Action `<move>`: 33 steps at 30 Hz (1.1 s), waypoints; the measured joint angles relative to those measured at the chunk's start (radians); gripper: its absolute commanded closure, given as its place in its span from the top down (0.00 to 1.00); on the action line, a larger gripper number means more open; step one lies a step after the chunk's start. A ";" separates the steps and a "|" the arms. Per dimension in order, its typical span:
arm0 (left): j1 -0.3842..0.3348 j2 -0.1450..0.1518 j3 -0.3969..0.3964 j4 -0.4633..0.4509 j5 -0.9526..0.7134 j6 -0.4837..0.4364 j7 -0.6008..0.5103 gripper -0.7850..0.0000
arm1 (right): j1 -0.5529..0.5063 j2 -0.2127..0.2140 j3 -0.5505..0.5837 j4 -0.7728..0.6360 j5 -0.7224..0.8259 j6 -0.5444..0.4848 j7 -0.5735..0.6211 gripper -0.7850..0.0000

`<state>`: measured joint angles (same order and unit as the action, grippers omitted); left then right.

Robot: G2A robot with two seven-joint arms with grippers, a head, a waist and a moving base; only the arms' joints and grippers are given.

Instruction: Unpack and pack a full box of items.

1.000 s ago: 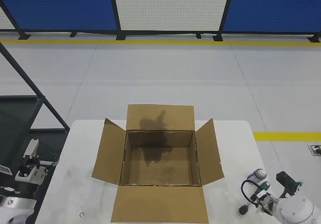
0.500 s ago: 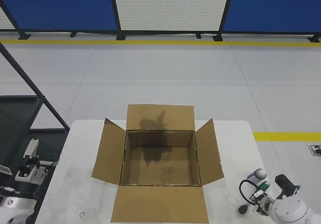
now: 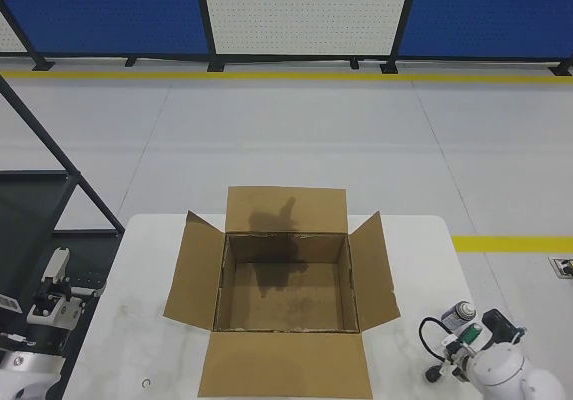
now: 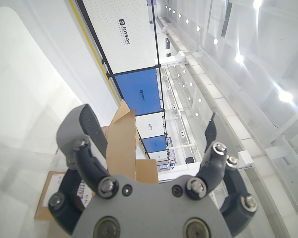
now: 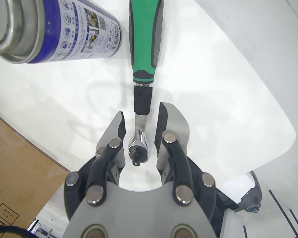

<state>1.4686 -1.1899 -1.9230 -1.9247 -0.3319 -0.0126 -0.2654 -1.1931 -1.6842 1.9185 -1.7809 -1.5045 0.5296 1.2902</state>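
An open cardboard box [image 3: 286,212] stands in the middle of the white table [image 3: 421,250], flaps spread and nothing inside. Right of it stands a blue spray can [image 3: 459,313] [image 5: 64,25]. Beside the can lies a ratchet wrench [image 5: 144,33] with a green and grey handle. My right gripper [image 5: 141,111] is low over the table and open, one finger on each side of the wrench's chrome head, with a small gap on both sides. My left gripper [image 4: 149,115] is open and holds nothing; it points upward with a box flap [image 4: 121,137] behind it.
The table's rounded corner [image 5: 288,130] lies off to the right of the gripper in the right wrist view. A box flap [image 5: 15,154] is near the right gripper's other side. A black metal rack [image 3: 26,200] and small devices [image 3: 56,295] stand left of the table.
My right arm has shifted a little to the left, closer to the spray can and the box. The box and the can have stayed where they were.
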 measured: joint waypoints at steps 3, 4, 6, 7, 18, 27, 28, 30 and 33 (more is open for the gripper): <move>0.000 0.000 0.000 0.000 0.000 0.000 0.000 1.00 | 0.003 0.000 -0.005 0.009 -0.006 0.008 -0.007 0.39; 0.000 0.000 0.000 0.000 0.000 0.000 0.000 1.00 | 0.004 0.000 -0.006 0.011 -0.008 0.009 -0.009 0.39; 0.000 0.000 0.000 0.000 0.000 0.000 0.000 1.00 | 0.006 0.000 -0.011 0.015 -0.017 0.023 -0.023 0.38; 0.000 0.000 0.000 0.000 0.000 0.000 0.000 1.00 | 0.007 -0.001 -0.013 0.018 -0.019 0.030 -0.030 0.38; 0.000 0.000 0.000 0.000 0.000 0.000 0.000 1.00 | 0.009 -0.008 -0.044 0.037 -0.050 0.076 -0.075 0.38; 0.000 0.000 0.000 0.000 0.000 0.000 0.000 1.00 | 0.013 -0.015 -0.054 0.053 -0.102 0.083 -0.083 0.36; 0.000 0.000 0.000 0.000 0.000 0.000 0.000 1.00 | 0.014 -0.016 -0.055 0.056 -0.106 0.084 -0.084 0.37; 0.000 0.000 0.000 0.000 0.000 0.000 0.000 1.00 | 0.016 -0.018 -0.056 0.063 -0.120 0.084 -0.084 0.37; 0.000 0.000 0.000 0.000 0.000 0.000 0.000 1.00 | 0.023 -0.021 -0.055 0.074 -0.137 0.083 -0.083 0.36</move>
<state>1.4686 -1.1899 -1.9230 -1.9247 -0.3319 -0.0126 -0.2654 -1.1701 -1.7053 1.8633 -1.7074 -1.6418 0.6127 1.2073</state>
